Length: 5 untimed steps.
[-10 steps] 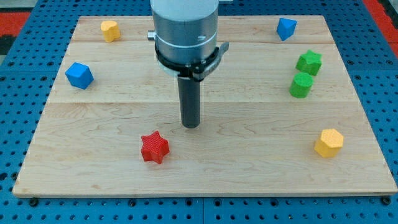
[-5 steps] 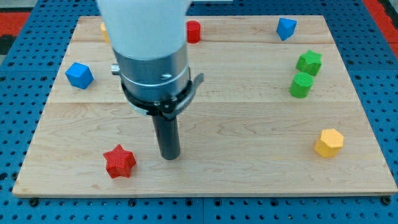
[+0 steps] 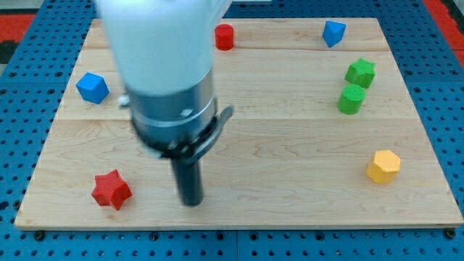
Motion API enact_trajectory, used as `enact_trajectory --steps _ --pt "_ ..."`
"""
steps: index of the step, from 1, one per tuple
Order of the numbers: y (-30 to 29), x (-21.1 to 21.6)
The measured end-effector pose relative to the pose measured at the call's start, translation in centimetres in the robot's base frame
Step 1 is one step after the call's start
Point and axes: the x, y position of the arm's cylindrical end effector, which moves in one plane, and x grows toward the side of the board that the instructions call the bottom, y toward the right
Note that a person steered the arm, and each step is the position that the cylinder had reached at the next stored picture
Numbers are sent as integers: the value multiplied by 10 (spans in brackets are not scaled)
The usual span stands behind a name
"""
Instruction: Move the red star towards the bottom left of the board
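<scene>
Down on the board (image 3: 290, 145) near its bottom edge with my tip (image 3: 191, 203), the dark rod standing upright under the blurred grey and white arm (image 3: 163, 72). Ends in a bare rod rather than a pair of fingers, so holding nothing, only resting its lower end on the wood.

Off to the view's left of my tip, at much the same height in the view: the red star (image 3: 112, 190). Near but apart from the tip, with a strip of bare wood between them. Close to the board's bottom left corner, a little in from both the left edge and the bottom edge.

Bright red, ribbed on its sides, with short blunt points all round and a flat top face. Lying flat, one point aimed toward the view's bottom.

Counted by colour, as far as seen:
- Two red: the star and a red cylinder (image 3: 224, 36) at the view's top, just right of the arm.
- Two blue: a blue block (image 3: 92, 87) of faceted shape at the left, and a second blue block (image 3: 333, 32) at the top right.
- Two green, near each other at the right: a green star-like block (image 3: 360, 72) above a rounder green block (image 3: 351, 99).
- One yellow: a yellow hexagonal block (image 3: 383, 166) at the lower right.

Under the board, a blue perforated bench (image 3: 18, 145).
</scene>
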Motion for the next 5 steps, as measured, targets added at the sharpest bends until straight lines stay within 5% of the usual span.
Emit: enact_trajectory --steps 2,5 --pt "-119 -20" --pt "-11 -55"
